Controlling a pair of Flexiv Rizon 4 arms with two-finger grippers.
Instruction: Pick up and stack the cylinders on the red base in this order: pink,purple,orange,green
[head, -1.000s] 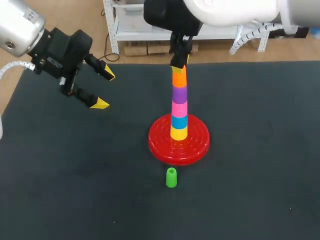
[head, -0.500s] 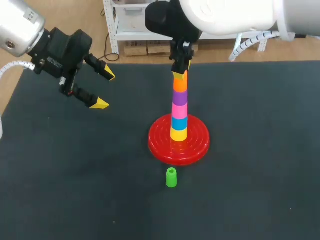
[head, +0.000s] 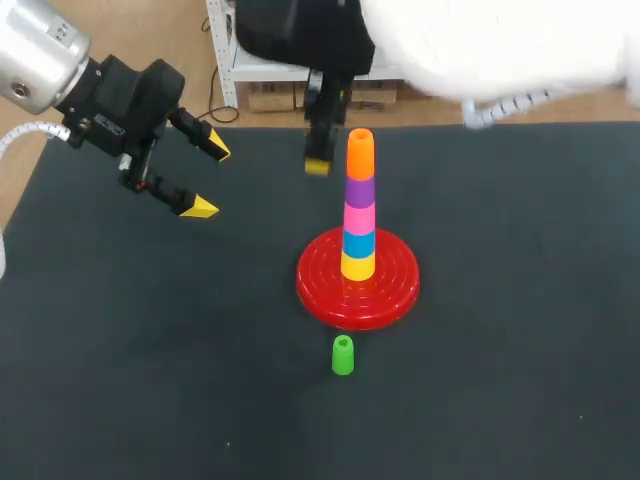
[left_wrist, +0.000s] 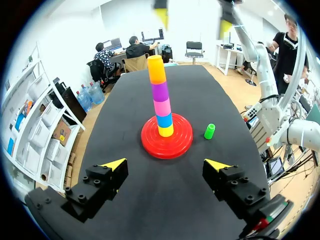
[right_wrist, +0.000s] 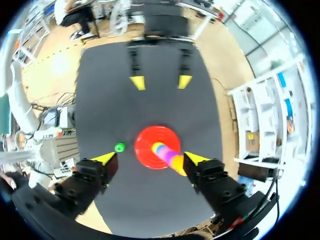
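Withdrawn from the top of the orange cylinder (head: 360, 155) since a second ago, and shifted toward the left arm's side of the stack: right gripper (right_wrist: 150, 158). In head view, blurred, apparently only one yellow fingertip (head: 318, 166) showing; in right wrist view, both tips spread wide, nothing held, above the red base (head: 312, 288). Orange cylinder seated atop purple, pink, blue, yellow. Green cylinder (head: 342, 355) on the table (head: 500, 350), near the base, not touching. Left gripper (head: 209, 180) spread wide, nothing held, well apart from the stack.
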